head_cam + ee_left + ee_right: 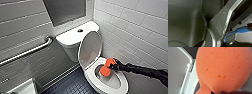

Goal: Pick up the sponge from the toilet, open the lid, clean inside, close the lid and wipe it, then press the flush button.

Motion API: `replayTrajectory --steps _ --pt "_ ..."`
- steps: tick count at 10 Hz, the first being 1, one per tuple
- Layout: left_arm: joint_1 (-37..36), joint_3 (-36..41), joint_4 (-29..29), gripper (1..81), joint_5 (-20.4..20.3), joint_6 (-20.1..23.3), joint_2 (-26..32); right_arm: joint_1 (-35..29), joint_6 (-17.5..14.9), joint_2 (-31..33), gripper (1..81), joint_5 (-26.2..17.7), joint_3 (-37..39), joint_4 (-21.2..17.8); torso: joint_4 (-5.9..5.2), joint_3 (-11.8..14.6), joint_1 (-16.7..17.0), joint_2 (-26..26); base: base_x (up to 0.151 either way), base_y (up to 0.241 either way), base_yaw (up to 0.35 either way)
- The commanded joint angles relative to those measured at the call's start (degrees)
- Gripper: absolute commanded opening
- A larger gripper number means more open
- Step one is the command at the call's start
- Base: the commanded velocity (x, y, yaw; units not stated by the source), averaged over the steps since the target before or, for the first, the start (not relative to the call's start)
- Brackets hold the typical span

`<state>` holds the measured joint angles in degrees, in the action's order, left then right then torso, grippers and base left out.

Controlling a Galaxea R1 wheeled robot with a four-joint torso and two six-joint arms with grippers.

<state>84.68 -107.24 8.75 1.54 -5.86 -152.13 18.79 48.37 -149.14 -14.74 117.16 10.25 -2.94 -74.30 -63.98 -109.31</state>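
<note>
One grab bar (30,51) runs along the left wall. The floor (72,85) is dark tile. One toilet (88,74) stands in the corner with its lid (90,48) raised against the tank. One flush button (80,30) sits on the tank top. The right pincer (112,65) is clamped on the single sponge (106,67), squeezing its middle, over the rear of the bowl opening. The arm crosses the seat's right side. The bowl's front is cut off.
</note>
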Motion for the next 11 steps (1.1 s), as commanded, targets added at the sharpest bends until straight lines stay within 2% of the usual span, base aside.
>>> replayTrajectory --steps 1,2,6,11 --pt "1.4 1.4 0.3 81.1 4.5 0.3 0.2 -5.9 5.7 0.6 1.0 2.1 1.9 0.3 0.00 0.0 0.0 0.0 0.000 0.000 0.000" --pt "1.4 1.4 0.3 81.1 4.5 0.3 0.2 -4.5 8.0 2.8 1.0 3.2 0.5 0.4 0.00 0.0 0.0 0.0 0.000 0.000 0.000" --pt "1.4 1.4 0.6 81.1 4.5 0.4 -0.2 0.8 8.5 15.7 1.0 6.0 -14.1 0.5 0.00 0.0 0.0 0.0 0.000 0.000 0.000" --pt "1.6 1.4 1.3 81.1 4.5 0.4 -0.6 8.3 8.7 23.8 1.0 7.4 -22.9 0.4 0.00 0.0 0.0 0.0 0.000 0.000 0.000"
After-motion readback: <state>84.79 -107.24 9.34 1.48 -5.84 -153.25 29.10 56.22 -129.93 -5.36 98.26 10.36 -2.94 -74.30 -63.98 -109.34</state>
